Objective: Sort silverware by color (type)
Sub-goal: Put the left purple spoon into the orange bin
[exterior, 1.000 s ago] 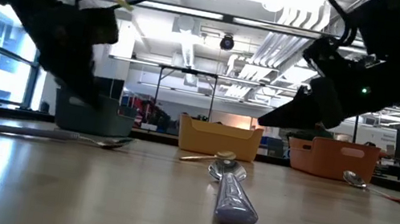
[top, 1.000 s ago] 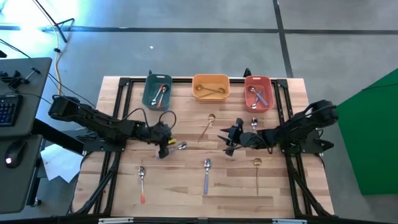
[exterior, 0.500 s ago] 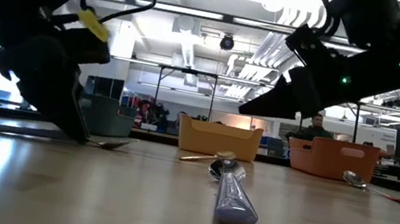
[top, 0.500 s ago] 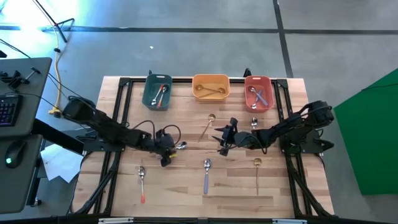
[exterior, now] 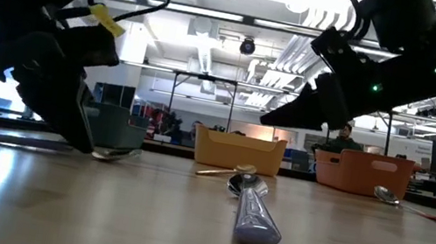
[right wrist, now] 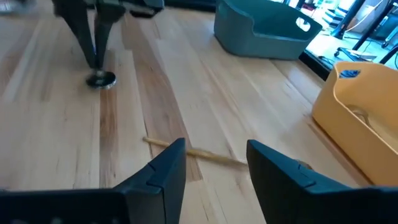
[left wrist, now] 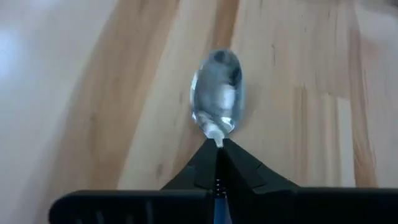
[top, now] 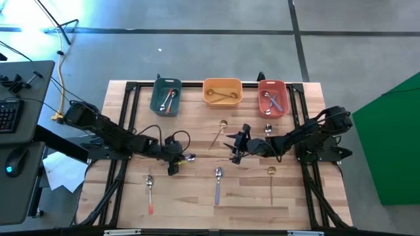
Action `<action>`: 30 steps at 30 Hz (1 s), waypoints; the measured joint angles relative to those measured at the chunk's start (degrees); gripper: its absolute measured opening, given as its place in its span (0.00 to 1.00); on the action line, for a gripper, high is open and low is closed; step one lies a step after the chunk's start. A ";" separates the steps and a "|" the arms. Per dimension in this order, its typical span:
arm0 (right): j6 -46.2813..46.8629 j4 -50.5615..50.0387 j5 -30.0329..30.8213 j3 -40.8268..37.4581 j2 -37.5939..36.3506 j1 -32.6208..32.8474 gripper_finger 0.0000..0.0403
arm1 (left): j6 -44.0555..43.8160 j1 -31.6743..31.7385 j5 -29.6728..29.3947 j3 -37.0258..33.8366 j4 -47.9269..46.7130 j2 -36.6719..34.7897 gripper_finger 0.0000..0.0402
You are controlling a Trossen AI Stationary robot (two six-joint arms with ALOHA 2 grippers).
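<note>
My left gripper (top: pixel 174 159) stands over a spoon (exterior: pixel 46 144) near the table's middle and is shut on it. The spoon's shiny bowl (left wrist: pixel 216 99) sticks out past the fingertips, and most of its handle is hidden. My right gripper (top: pixel 235 148) hovers open, right of centre, above the table. Between its fingers (right wrist: pixel 166 169) in the right wrist view, a gold spoon (right wrist: pixel 198 152) lies flat on the wood below. Other spoons lie flat on the table: a red-handled one (top: pixel 150 192), a blue-purple one (top: pixel 218 185) and gold ones (top: pixel 271 182), (top: pixel 219 133). My left gripper pinches the spoon's neck (left wrist: pixel 217 140) just behind the bowl, between its two fingertips. The fingers come from above, pointing down. The spoon lies level on the table, its handle (exterior: pixel 20 140) stretched out along the wood.
At the far edge stand a teal bin (top: pixel 165 97), a yellow-orange bin (top: pixel 222 91) and a red bin (top: pixel 273 98), each holding utensils. Another spoon (top: pixel 268 130) lies just in front of the red bin. Bare wood lies along the near edge.
My left gripper has reached a little toward the right and come down onto the spoon. My right gripper has shifted slightly toward the table's left and then held still. The spoon has stayed on the table.
</note>
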 joint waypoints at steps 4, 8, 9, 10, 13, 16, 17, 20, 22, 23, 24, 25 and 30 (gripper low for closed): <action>2.95 2.66 -2.13 0.00 0.00 0.00 0.38 | 2.94 0.86 -6.42 0.08 5.21 -1.25 0.00; 5.00 3.32 -3.08 0.72 0.00 0.00 0.42 | 6.58 1.14 -11.18 0.08 11.34 0.05 0.00; 5.33 3.32 -3.08 1.18 0.00 0.00 0.43 | 7.66 1.14 -12.11 0.09 13.91 0.47 0.00; 5.45 3.34 -3.10 1.76 0.00 0.00 0.45 | 8.81 1.14 -12.71 0.13 16.36 0.97 0.00; 4.08 2.86 -3.40 3.63 0.00 0.00 0.49 | 12.62 1.25 -13.85 0.13 23.21 2.03 0.00; 0.90 2.52 -5.63 5.53 0.00 -0.16 0.53 | 15.03 2.11 -13.74 0.15 27.91 2.35 0.00; -0.49 2.54 -6.85 6.11 0.00 -0.22 0.54 | 15.70 2.48 -13.47 0.15 28.72 2.35 0.00; -6.23 1.66 -10.47 7.67 0.02 -0.49 0.55 | 16.94 3.52 -12.04 0.15 31.29 2.33 0.00; -9.53 0.32 -10.95 8.58 0.02 -0.81 0.55 | 17.36 4.01 -10.69 0.15 32.40 2.33 0.00; -10.47 -0.31 -11.02 9.06 0.05 -1.14 0.55 | 17.39 4.21 -10.27 0.16 32.94 2.33 0.00; -10.82 -0.90 -11.59 9.54 0.07 -1.61 0.55 | 17.40 4.47 -10.06 0.21 33.19 2.31 0.00; -10.91 -1.67 -12.80 10.08 0.07 -2.20 0.55 | 17.44 4.61 -10.03 0.24 33.25 2.31 0.00; -10.63 -2.44 -18.08 12.93 2.99 -5.11 0.55 | 17.45 4.90 -9.43 0.24 33.32 2.29 0.00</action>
